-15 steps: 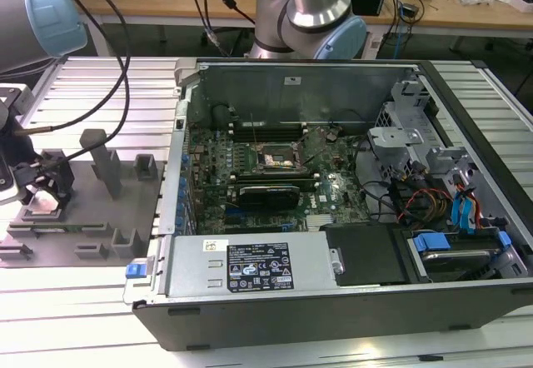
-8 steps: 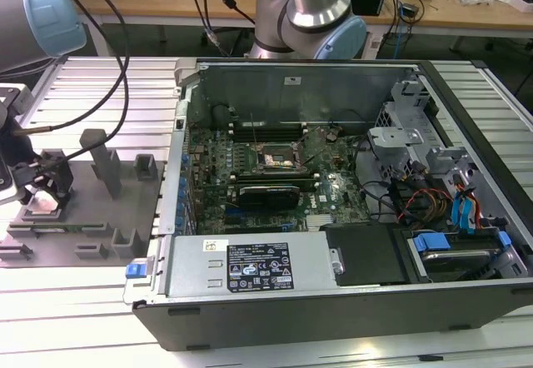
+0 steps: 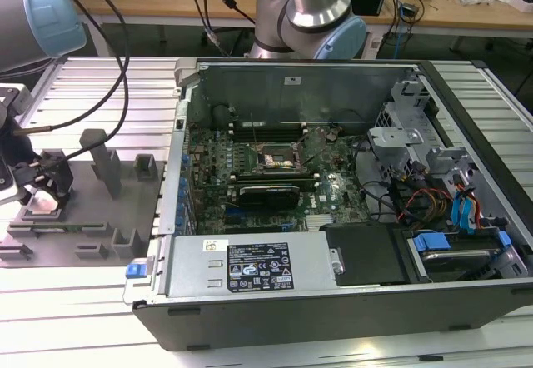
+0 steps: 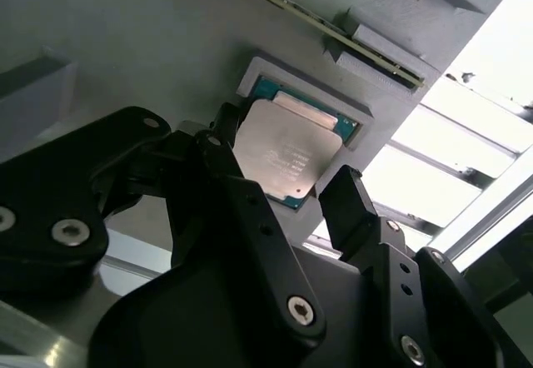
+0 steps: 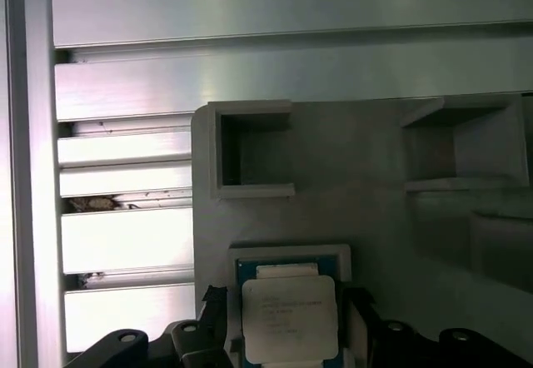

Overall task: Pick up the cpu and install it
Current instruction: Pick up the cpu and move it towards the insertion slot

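Note:
The cpu, a thin square chip with a silvery top on a green edge, lies flat in a shallow recess of the grey fixture plate. In both wrist views my gripper is down over it, one black finger on each side of the chip. The jaws look open, close to the chip's edges. In the exterior view the gripper hangs at the far left over the fixture plate. The dark square socket sits in the motherboard inside the open computer case.
Grey upright fixture blocks stand on the plate just to the exterior view's right of the gripper. Black cables run from the arm over the ribbed aluminium table. A second robot base stands behind the case.

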Robot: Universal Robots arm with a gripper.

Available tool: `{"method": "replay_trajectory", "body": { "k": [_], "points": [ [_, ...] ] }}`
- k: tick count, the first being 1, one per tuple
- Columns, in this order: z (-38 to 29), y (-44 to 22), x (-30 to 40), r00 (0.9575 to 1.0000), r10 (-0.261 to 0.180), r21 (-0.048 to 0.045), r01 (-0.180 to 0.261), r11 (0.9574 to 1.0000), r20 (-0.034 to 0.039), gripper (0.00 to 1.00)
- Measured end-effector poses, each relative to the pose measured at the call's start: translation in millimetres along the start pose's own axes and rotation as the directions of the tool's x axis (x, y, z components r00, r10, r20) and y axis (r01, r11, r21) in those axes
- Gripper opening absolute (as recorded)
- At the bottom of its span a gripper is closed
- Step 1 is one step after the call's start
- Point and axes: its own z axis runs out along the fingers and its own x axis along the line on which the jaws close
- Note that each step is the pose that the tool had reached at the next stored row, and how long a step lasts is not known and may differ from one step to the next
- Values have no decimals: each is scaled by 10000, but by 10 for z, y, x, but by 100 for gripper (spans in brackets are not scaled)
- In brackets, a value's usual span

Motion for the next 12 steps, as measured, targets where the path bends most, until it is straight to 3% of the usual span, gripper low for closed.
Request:
{"method": "replay_trajectory", "body": {
  "k": [12],
  "points": [
    [0,0,-13,10000,-99,10,100,9999,-5,66]
  ]
}}
